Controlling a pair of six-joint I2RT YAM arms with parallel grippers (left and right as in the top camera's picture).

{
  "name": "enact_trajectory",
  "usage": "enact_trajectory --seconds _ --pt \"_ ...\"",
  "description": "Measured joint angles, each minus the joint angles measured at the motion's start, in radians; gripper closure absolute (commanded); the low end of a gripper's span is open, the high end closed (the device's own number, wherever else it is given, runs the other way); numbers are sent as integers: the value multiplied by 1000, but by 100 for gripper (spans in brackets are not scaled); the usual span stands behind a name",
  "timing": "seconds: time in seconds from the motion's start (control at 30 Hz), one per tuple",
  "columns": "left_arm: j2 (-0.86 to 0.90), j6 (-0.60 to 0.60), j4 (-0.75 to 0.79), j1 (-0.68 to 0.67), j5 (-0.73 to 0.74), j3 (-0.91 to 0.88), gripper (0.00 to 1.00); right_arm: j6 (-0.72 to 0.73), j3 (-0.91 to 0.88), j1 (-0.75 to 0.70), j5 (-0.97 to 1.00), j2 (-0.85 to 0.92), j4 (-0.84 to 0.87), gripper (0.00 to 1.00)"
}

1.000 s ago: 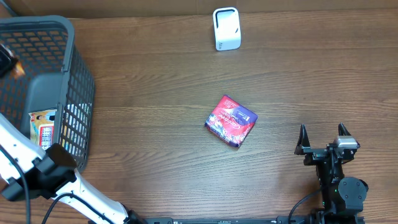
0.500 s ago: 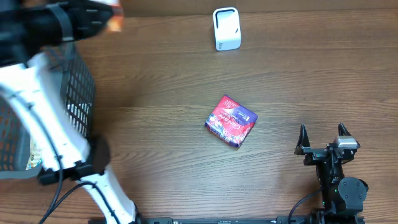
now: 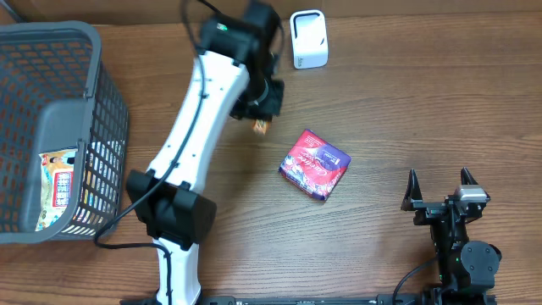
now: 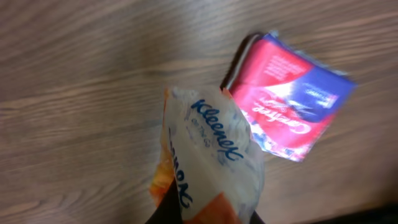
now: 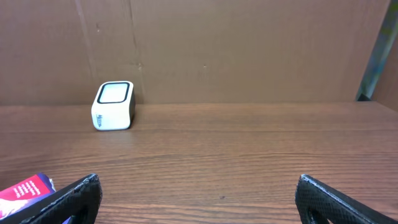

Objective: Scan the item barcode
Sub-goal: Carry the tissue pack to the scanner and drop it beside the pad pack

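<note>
My left gripper (image 3: pixel 260 108) is shut on a white and orange Kleenex tissue pack (image 4: pixel 211 152), held above the table just left of and in front of the white scanner (image 3: pixel 308 39). Only an orange corner of the pack (image 3: pixel 261 128) shows overhead, below the gripper. In the left wrist view my left gripper (image 4: pixel 208 216) pinches the pack's lower end, and no barcode shows. My right gripper (image 3: pixel 440 191) rests open at the front right with nothing between its fingers (image 5: pixel 78 198). The scanner (image 5: pixel 114 106) stands at the back left in the right wrist view.
A red and purple packet (image 3: pixel 314 164) lies flat mid-table, also seen in the left wrist view as the packet (image 4: pixel 289 102) to the upper right of the held pack. A grey mesh basket (image 3: pixel 102 102) at the left holds another orange and white pack (image 3: pixel 58 174). A cardboard wall (image 5: pixel 249 50) backs the table.
My left arm has swung from the basket at the left across to the back middle of the table, carrying the tissue pack to beside the scanner. The right arm has not moved.
</note>
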Motion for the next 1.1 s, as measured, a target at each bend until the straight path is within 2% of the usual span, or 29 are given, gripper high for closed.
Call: enact_trajectory --seconds 0.13,0.33,0.47,0.6,0.7,0.97,1.1 --pt "0 -20 103 -30 -34 -169 94 0 0 0 0 0 0 0" --pt "0 -61 223 -31 -54 -322 80 0 0 0 0 0 0 0" --pt "0 -80 268 -31 -58 -385 77 0 0 0 0 0 0 0" --pt "0 -100 278 -31 -58 -409 73 0 0 0 0 0 0 0" --pt "0 -111 284 -31 -56 -409 67 0 0 0 0 0 0 0" --pt "0 -126 289 -31 -55 -409 66 0 0 0 0 0 0 0" --pt "0 -125 248 -31 -55 -399 62 0 0 0 0 0 0 0"
